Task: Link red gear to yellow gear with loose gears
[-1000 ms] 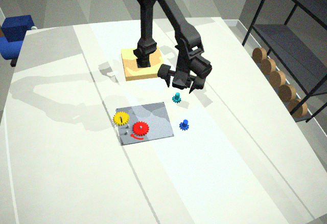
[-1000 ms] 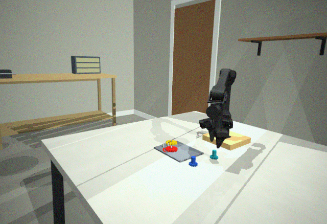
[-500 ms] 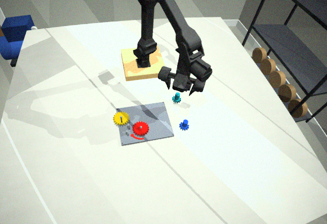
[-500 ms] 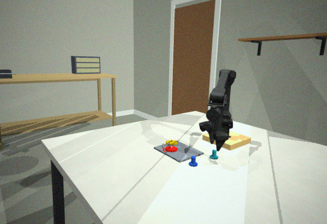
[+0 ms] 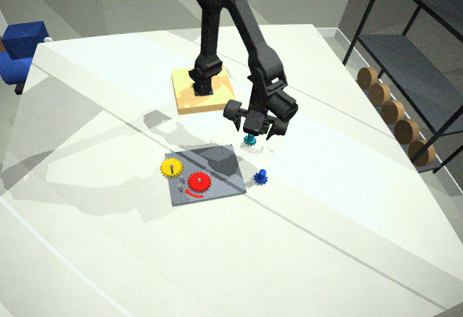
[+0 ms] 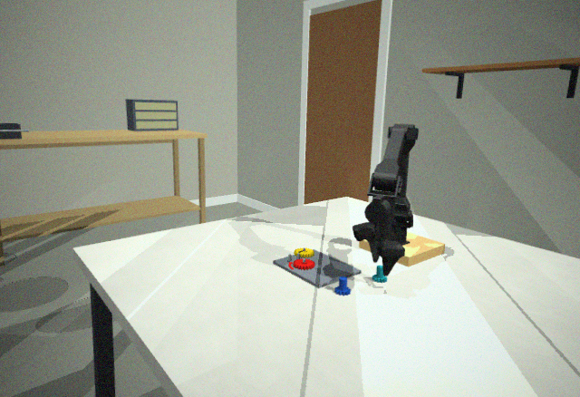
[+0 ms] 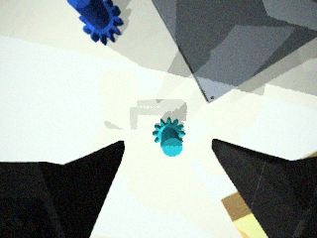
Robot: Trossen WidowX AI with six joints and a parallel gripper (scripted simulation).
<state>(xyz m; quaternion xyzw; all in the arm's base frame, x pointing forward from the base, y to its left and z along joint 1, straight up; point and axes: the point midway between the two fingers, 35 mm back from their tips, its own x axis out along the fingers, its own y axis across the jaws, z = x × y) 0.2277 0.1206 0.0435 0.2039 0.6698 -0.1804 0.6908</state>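
The hand [image 5: 254, 131] [image 6: 382, 266] [image 7: 167, 144] has its fingers apart above the teal gear [image 5: 249, 140] [image 6: 379, 278] [image 7: 168, 134] on the tabletop [image 5: 299, 223] [image 6: 262, 336] [image 7: 45, 99], which is probably light and stiff, and is best taken by its upright stem.

Two loose gears [image 5: 260, 177] [image 6: 342, 286] [image 7: 101, 22], two mounted gears [image 5: 199, 182] [image 6: 304, 264], two bare pegs [image 5: 180, 188], one board [image 5: 224, 188] [image 6: 319, 280] [image 7: 218, 50].

The kind of room cannot be told for certain; a workshop is suggested by the robot arm [image 5: 257, 48] [image 6: 393, 177] mounted on the central table [image 5: 299, 231] [image 6: 262, 336].
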